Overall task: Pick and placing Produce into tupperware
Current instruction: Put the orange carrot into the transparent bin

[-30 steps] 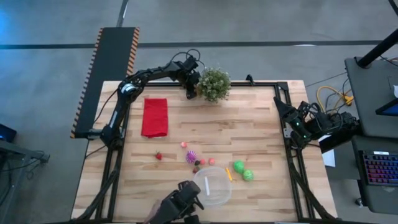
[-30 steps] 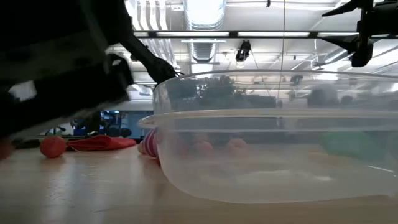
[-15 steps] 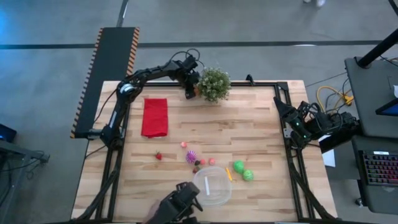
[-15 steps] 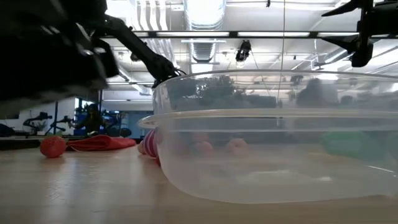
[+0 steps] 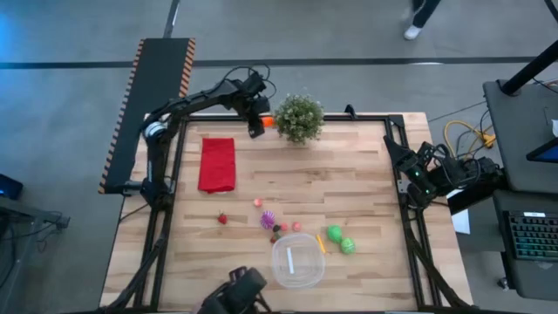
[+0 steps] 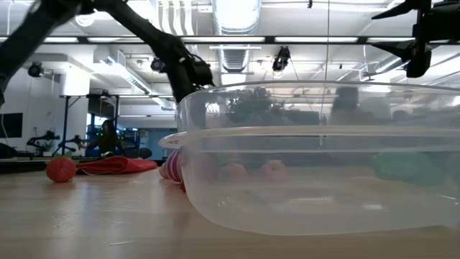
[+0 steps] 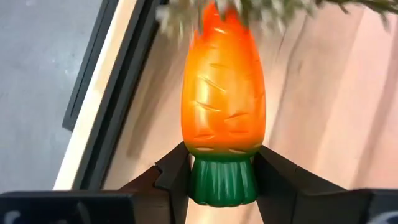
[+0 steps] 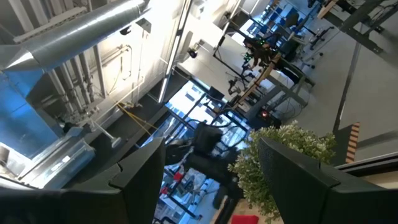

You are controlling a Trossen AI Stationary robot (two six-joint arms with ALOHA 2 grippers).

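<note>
Across a pale wooden worktop [image 5: 349, 174], seen from above, two dark robot arms reach in from opposite sides. Near the far edge stands a leafy potted plant [image 5: 299, 118], and a folded red cloth [image 5: 217, 164] lies toward the left side.

At the near edge sits the tupperware [image 5: 296, 260], a clear roundish tub lying flat on the wood; in the low view its see-through wall fills most of the picture. Whether anything lies inside it cannot be told for certain.

Most of the produce is scattered just beyond the tub: two green balls [image 5: 341, 239] sit side by side to its right, a purple bumpy cluster [image 5: 268, 219] lies beyond its left side, and a small red piece [image 5: 222, 219] rests well to the left, apart from the rest. Small pink pieces [image 5: 258, 202] and a thin yellow-orange piece [image 5: 320, 244] (lying just beside the tub's rim) complete the group.

The left gripper [image 5: 256, 119] is raised just beside the plant, its jaws clamped on the green stem end of an orange carrot [image 7: 222, 93], which points toward the plant's leaves.

The right gripper [image 5: 410, 179] waits at the right edge of the worktop, its jaws apart and holding nothing.
</note>
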